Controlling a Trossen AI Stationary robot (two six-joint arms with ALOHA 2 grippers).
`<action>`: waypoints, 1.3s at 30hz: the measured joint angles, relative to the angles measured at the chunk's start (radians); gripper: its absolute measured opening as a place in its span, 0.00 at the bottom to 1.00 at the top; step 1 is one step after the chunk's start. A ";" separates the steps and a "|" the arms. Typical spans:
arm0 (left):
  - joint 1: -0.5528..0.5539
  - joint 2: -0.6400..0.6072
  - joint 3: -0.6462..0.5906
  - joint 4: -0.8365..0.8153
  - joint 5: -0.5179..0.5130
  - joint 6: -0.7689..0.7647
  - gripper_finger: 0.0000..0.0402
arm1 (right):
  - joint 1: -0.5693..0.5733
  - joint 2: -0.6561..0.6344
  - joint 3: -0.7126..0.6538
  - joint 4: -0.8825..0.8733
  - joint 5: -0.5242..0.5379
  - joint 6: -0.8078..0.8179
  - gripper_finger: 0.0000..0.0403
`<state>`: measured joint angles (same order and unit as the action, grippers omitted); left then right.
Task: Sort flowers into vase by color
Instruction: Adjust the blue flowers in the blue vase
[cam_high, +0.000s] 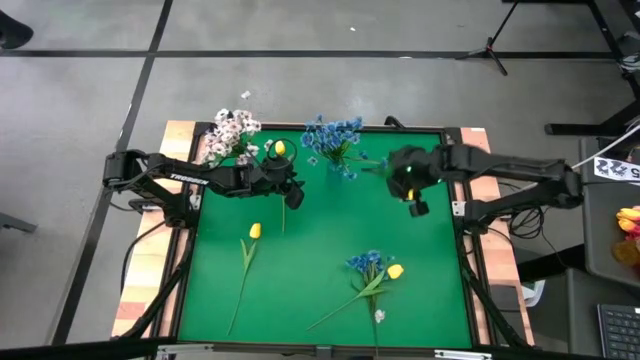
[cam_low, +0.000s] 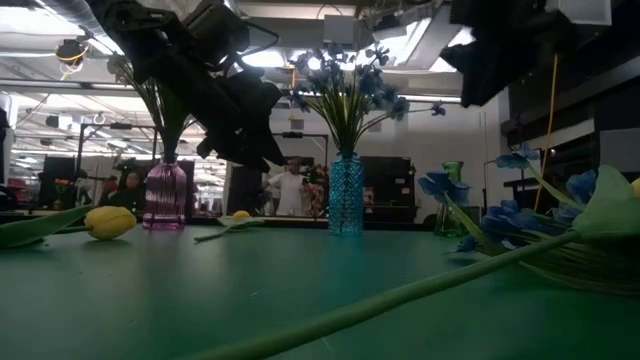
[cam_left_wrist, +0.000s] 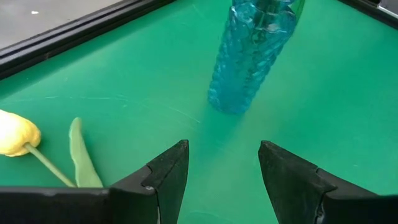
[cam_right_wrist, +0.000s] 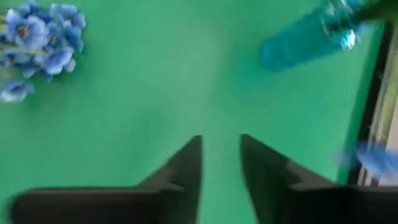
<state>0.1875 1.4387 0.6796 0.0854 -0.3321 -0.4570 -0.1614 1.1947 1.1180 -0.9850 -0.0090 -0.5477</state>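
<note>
On the mat lie a yellow tulip (cam_high: 255, 231) and a blue-and-yellow bunch (cam_high: 372, 267). They look light, with thin, springy stalks (blooms crush easily), so pinch mid-stalk. The left gripper (cam_left_wrist: 221, 163) gapes empty; the right gripper (cam_right_wrist: 221, 155) stands narrowly parted, empty.

Four cameras: one overhead, one at table height, one on each wrist.
The high view looks straight down; the low view faces level across the green table (cam_high: 320, 250); both wrist views look close past their fingers, sharing the blue vase (cam_left_wrist: 252, 56).
</note>
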 joint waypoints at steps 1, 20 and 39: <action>0.000 0.000 0.000 0.000 0.011 0.000 0.48 | 0.013 0.001 -0.031 0.052 0.002 0.002 0.17; 0.000 0.000 0.000 0.000 0.038 -0.010 0.48 | -0.106 0.133 -0.133 0.513 0.157 -0.140 0.03; 0.000 0.000 0.000 0.000 0.037 -0.014 0.48 | -0.134 0.133 -0.131 0.862 0.175 -0.320 0.02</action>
<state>0.1875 1.4387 0.6796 0.0853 -0.2947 -0.4706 -0.2951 1.3277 0.9874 -0.1226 0.1658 -0.8678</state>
